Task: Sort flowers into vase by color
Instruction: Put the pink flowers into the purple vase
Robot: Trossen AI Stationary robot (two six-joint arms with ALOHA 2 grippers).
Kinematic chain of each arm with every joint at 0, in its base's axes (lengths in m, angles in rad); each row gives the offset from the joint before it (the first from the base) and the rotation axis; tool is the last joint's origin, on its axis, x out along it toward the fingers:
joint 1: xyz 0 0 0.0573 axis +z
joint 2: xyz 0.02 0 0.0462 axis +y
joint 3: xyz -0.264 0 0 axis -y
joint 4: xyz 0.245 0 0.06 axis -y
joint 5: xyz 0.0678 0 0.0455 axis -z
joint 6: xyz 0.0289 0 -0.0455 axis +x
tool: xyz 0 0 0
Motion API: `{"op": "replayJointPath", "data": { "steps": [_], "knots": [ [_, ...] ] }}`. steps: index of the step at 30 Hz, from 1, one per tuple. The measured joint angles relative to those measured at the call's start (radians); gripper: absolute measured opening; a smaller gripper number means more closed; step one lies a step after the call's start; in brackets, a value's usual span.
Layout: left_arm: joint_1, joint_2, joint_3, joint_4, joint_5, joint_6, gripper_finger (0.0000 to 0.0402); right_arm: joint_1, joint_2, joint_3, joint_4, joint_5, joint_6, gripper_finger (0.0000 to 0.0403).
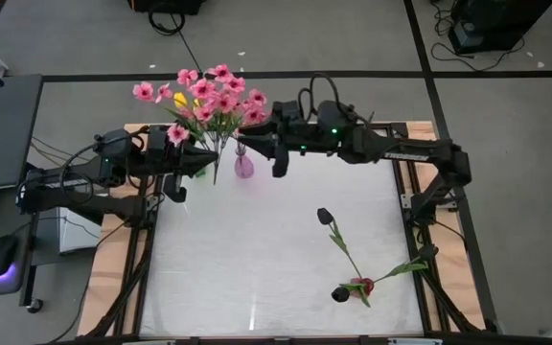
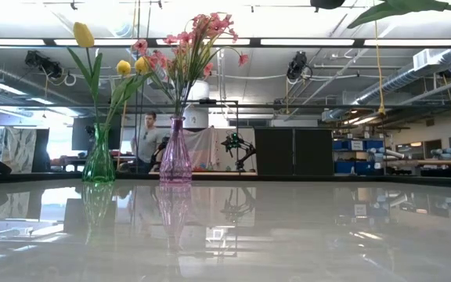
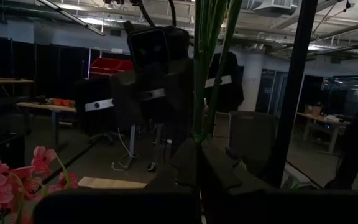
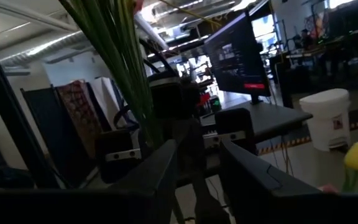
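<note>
Table (image 1: 257, 278) was white and glossy, lying mid-frame in the high view, edged with wood; grey floor taped in black lines all round. At the left edge a dark desk carried a mouse (image 1: 3, 254) lit purple.

Left gripper (image 1: 199, 158) lay at upper left of centre by the green vase (image 2: 99, 157); its wrist view showed the fingers (image 3: 213, 168) pressed together on green stems (image 3: 207, 68). Yellow tulips (image 2: 83, 34) stood in that vase. Just right of it, the purple vase (image 2: 175, 153) held the pink blossoms (image 1: 209, 96).

Right gripper (image 1: 249, 144) pointed at the purple vase from the right. Its wrist view showed the fingers (image 4: 160, 168) apart, green stems (image 4: 120, 56) rising just beyond them; touching or not, cannot tell.

Dark tulips (image 1: 326, 217) stood in a red vase on the table, lower right, stems crossing.

The low view gave the room: ceiling strip lights, pipes, black cabinets, a person (image 2: 149, 141) standing far back between the vases. It showed neither gripper, and only part of the dark tulips. The right wrist view showed a monitor (image 4: 235, 53) and a white bin (image 4: 328, 118).
</note>
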Motion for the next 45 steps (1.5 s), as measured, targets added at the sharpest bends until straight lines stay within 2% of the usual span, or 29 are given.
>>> {"op": "replayJointPath", "data": {
  "steps": [9,19,24,34,39,45],
  "knots": [
    [0.001,0.001,0.000,0.000,-0.067,0.021,0.0007,-0.001,0.096,0.089,0.008,-0.020,0.009,0.0133],
    [0.001,0.071,0.000,0.036,-0.069,0.014,0.0007,-0.008,0.113,0.104,0.051,-0.036,0.045,0.0133],
    [0.001,0.077,-0.001,0.098,-0.067,0.031,0.0007,-0.016,0.110,0.104,-0.047,-0.062,0.012,0.0133],
    [0.001,0.063,-0.001,0.083,-0.069,0.042,0.0007,-0.085,0.053,0.101,-0.285,-0.116,-0.039,0.0143],
    [0.001,0.064,-0.001,0.083,-0.070,0.054,0.0007,-0.097,0.024,0.102,-0.257,-0.197,-0.006,0.0153],
    [0.002,0.065,-0.001,0.084,-0.101,0.079,0.0007,-0.056,0.024,0.102,-0.194,-0.183,0.004,0.0155]
  ]
}}
